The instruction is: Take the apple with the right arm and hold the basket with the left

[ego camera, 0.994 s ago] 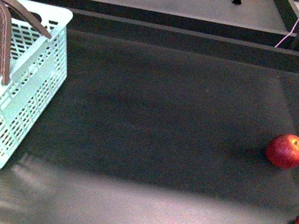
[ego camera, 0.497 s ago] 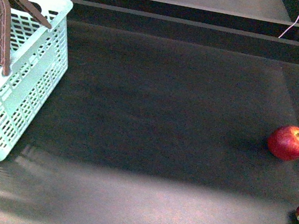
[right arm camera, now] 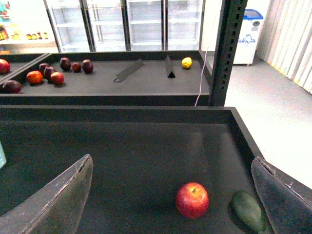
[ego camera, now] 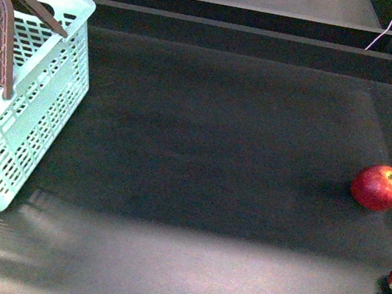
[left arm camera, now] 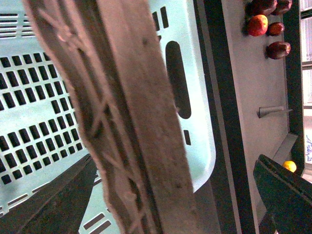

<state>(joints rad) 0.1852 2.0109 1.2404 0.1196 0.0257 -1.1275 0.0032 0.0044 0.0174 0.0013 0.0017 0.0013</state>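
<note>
Right tool [right arm camera: 171, 161] agape before apple [right arm camera: 191, 200]

Dark tables [ego camera: 216, 158], glass-door fridges [right arm camera: 146, 22], grey floor [right arm camera: 265, 95]

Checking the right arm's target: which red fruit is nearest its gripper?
The bright red apple beside the green fruit; the other red fruits lie on the far shelf.

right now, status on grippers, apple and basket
Left gripper open, straddling the basket handle, not clamped. Right gripper open, short of the apple. Apple untouched; another fruit close beside it.
</note>
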